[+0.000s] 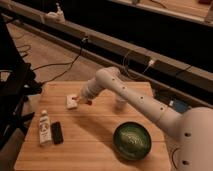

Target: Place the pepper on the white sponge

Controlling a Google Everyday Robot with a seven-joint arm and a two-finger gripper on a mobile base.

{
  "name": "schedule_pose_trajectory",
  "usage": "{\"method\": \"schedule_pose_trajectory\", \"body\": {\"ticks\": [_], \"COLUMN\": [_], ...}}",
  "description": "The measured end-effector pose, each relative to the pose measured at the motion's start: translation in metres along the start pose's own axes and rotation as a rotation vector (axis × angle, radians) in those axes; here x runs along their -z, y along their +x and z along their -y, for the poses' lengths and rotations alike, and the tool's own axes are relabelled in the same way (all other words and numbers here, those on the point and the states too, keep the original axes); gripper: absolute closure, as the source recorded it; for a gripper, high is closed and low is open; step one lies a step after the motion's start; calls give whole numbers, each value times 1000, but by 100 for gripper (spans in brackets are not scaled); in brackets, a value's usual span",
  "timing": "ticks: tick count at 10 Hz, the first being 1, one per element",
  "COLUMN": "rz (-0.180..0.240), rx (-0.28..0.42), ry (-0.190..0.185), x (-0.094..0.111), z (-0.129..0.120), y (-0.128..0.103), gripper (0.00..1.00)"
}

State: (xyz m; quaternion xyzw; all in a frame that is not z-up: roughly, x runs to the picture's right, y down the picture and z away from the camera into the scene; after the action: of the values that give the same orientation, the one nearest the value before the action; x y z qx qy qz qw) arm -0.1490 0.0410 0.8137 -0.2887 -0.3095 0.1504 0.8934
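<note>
My hand (82,100) is shut tight, well above the pale wooden tabletop (95,150), with the small orange-red tapered pepper (89,102) at its tip (pinched there, I judge, not lying loose). The small white rectangular sponge (72,102) sits just beside it, not yet under it. I must still bring the pepper low and close so the drop onto that small block is short. The round green bowl (132,141) stands well apart.
</note>
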Motion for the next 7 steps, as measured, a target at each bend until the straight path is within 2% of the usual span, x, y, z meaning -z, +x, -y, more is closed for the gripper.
{"method": "schedule_pose_trajectory", "body": {"ticks": [1,3,6,7], "rz": [3,29,111,123], "rx": [18,72,82,82], "ry": [3,-8,-56,-65], "x": [-4,-26,-62,-67], "z": [6,19,33,35], "y": [-9,-39,-67,-71], "gripper": [100,100,100,100]}}
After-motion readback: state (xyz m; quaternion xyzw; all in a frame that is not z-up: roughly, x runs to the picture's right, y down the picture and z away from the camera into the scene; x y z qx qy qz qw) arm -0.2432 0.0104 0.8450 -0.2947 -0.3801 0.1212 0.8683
